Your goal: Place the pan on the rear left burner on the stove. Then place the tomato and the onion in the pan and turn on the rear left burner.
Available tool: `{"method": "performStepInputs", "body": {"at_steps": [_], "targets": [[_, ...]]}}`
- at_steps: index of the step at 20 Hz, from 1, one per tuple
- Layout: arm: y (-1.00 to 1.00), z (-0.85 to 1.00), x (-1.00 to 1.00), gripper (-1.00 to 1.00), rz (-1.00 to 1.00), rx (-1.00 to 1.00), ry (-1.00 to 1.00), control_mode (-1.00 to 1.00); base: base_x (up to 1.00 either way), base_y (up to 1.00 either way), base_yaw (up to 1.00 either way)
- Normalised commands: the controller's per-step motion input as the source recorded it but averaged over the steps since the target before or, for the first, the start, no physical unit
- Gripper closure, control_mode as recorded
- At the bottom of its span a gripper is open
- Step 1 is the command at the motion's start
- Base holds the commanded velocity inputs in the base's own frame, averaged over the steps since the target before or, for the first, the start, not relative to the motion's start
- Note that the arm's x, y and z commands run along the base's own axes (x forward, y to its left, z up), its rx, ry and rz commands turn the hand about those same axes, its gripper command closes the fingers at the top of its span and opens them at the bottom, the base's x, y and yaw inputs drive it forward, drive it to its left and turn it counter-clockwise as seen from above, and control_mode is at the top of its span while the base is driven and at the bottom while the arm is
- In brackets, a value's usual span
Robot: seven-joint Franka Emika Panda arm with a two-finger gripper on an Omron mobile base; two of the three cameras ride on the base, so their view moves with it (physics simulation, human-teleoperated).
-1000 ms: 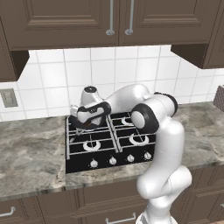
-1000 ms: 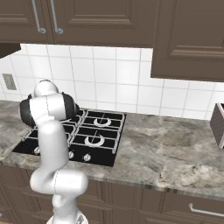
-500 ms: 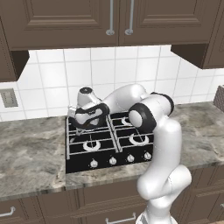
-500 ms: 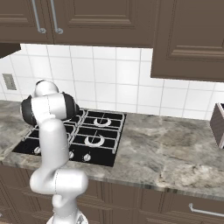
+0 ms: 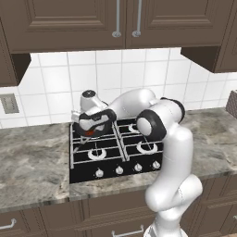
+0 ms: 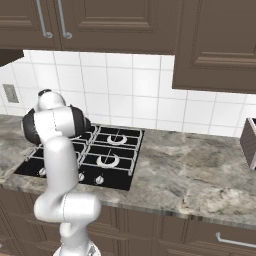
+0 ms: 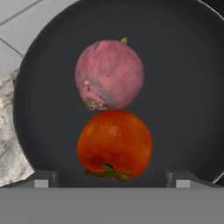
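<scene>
Right up close in the hand view, my gripper (image 7: 113, 178) is spread wide, with one dark fingertip (image 7: 41, 178) low on the left and the other low on the right. The tomato (image 7: 115, 145) sits in the gap between them, but neither tip touches it, so I've got hold of nothing.

That tomato is glossy red-orange with a little green stem end facing the camera. Just past it is the onion (image 7: 109, 75), dull pinkish, and the two are touching or as good as. Both rest on the floor of the pan (image 7: 183, 87), which is black and round. Past the pan's left rim I can see a sliver of grey stone counter (image 7: 11, 144) and some white tile.

Over in the left base view, the arm reaches forward and to the left across the stove (image 5: 113, 150), and the hand hangs low over the rear left burner (image 5: 92, 134). A bit of red shows under the hand there, which is the tomato (image 5: 90, 133). I can make out only part of the pan itself from this angle since the hand covers much of it. The silver knobs (image 5: 119, 170) run along the stove's front edge.

From the right base view the arm's shoulder blocks the left side of the stove (image 6: 112, 155), so I only get the two right burners. Behind it all is the white tile backsplash (image 6: 135, 95), with dark wood cabinets (image 6: 110, 22) above.
</scene>
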Motion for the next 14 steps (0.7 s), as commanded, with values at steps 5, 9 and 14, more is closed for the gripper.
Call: {"method": "performStepInputs", "body": {"at_steps": [5,9,14], "targets": [[-0.15,0.47,-0.11,-1.0,-0.03,0.0,-0.02,-1.0,0.0,0.0,0.0],[-0.37,0.33,-0.42,-1.0,-0.01,0.0,0.0,-1.0,0.0,0.0,0.0],[-0.43,0.07,-0.69,-1.0,0.0,0.0,0.0,-1.0,0.0,0.0,0.0]]}}
